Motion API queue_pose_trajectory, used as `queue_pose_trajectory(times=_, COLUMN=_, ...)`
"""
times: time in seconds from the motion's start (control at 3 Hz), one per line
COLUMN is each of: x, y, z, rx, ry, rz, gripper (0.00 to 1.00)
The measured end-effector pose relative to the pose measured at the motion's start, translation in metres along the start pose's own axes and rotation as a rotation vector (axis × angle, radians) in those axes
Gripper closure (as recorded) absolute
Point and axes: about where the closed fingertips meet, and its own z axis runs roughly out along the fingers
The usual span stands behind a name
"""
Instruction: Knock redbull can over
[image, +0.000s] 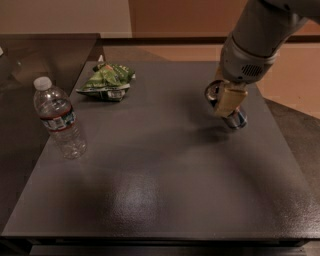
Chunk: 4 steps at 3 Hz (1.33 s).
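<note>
The redbull can (238, 120) is on the right side of the dark table (160, 190), leaning far over, its blue and silver end showing at the lower right. My gripper (228, 100) is right on top of it and hides its middle. A round silver rim (212, 93) shows at the gripper's left; it is the can's top. The grey arm comes in from the upper right.
A clear water bottle (59, 119) with a white cap stands near the table's left edge. A green snack bag (106, 81) lies at the back left. A second dark table (30, 55) adjoins on the left. The right table edge is close to the can.
</note>
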Motion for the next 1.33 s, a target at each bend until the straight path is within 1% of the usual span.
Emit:
queue_pose_trajectory(times=0.33, x=0.006, y=0.003, z=0.011, rx=-0.01, ry=0.079, rz=-0.037, gripper=0.59)
queue_pose_trajectory(times=0.67, x=0.007, y=0.01, z=0.021, rx=-0.022, ry=0.129, rz=-0.08, gripper=0.35)
queue_pose_trajectory(times=1.0, x=0.005, y=0.015, z=0.027, rx=-0.031, ry=0.16, rz=-0.117, gripper=0.13)
queue_pose_trajectory(times=1.33, x=0.002, y=0.023, z=0.037, rx=-0.051, ry=0.173, rz=-0.148, gripper=0.0)
